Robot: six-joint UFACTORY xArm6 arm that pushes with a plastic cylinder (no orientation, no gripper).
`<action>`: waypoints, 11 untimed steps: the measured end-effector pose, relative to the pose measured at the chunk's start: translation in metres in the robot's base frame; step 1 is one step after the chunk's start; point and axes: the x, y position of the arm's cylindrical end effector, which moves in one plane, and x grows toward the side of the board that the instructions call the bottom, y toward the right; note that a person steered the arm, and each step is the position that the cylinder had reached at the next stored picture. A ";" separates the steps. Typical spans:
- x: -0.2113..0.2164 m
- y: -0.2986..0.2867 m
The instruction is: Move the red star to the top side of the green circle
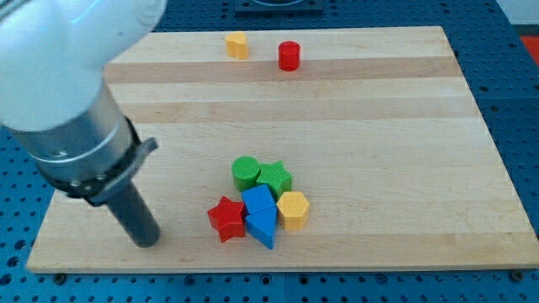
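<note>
The red star (226, 218) lies near the board's bottom edge, at the lower left of a tight cluster. The green circle (246, 172) is at the cluster's top left, just up and to the right of the star. My tip (146, 240) rests on the board to the left of the red star, well apart from it. The dark rod rises up and left into the large grey arm body that fills the view's upper left.
A green star (275, 178), a blue block (258, 202), a blue triangle-like block (263, 227) and a yellow hexagon (293, 209) crowd the cluster. A yellow heart (237, 45) and a red cylinder (289, 55) stand near the top edge. The wooden board (379, 126) lies on a blue table.
</note>
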 end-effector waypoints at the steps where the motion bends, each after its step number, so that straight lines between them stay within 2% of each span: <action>1: 0.000 0.027; 2: 0.018 0.030; 3: 0.026 0.057; 5: 0.014 0.097; 7: -0.031 0.074; 9: -0.073 0.010; 11: -0.138 0.039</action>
